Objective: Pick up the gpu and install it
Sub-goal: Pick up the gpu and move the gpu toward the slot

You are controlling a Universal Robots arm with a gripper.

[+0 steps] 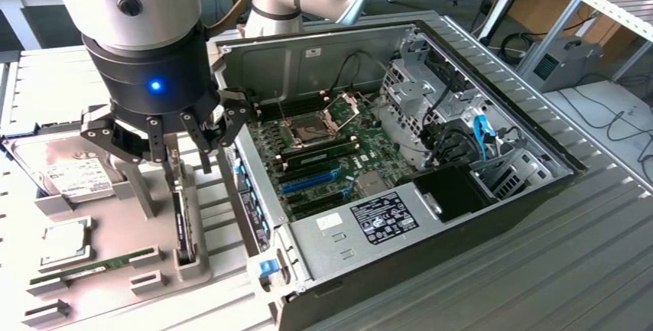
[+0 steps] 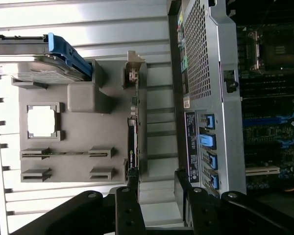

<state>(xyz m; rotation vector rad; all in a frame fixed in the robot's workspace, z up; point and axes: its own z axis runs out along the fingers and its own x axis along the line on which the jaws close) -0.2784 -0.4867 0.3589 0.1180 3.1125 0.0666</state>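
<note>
**A:** Starting from the exterior view's left, what's at risk?

**B:** Little there. The hard drive [image 1: 72, 174] lies in the grey holder [image 1: 122, 285], well apart from the pick. The gpu [image 1: 182, 228] stands on edge in a slot of that same holder, just beside the open computer case [image 1: 408, 216].

**A:** And the pincer?

**B:** The pincer [image 1: 180, 159] hovers over the card with its jaws spread wide, holding nothing. In the wrist view the gpu [image 2: 133, 132] runs as a thin line that seems to fall in line with one finger [image 2: 127, 208], not midway across the pincer [image 2: 154, 198].

**A:** So a straight descent could go wrong?

**B:** I think so. That finger could land on the card's top edge instead of straddling it, pressing the board into the holder. The other finger sits near the case wall and might clip it.

**A:** Further right?

**B:** A thin card pinched off-centre may tilt and bind in its slot as it lifts. At the motherboard [image 1: 326, 147], the blue slots [image 1: 306, 182] lie close under the case wall, so a tilted card or its metal bracket could catch there.
</note>
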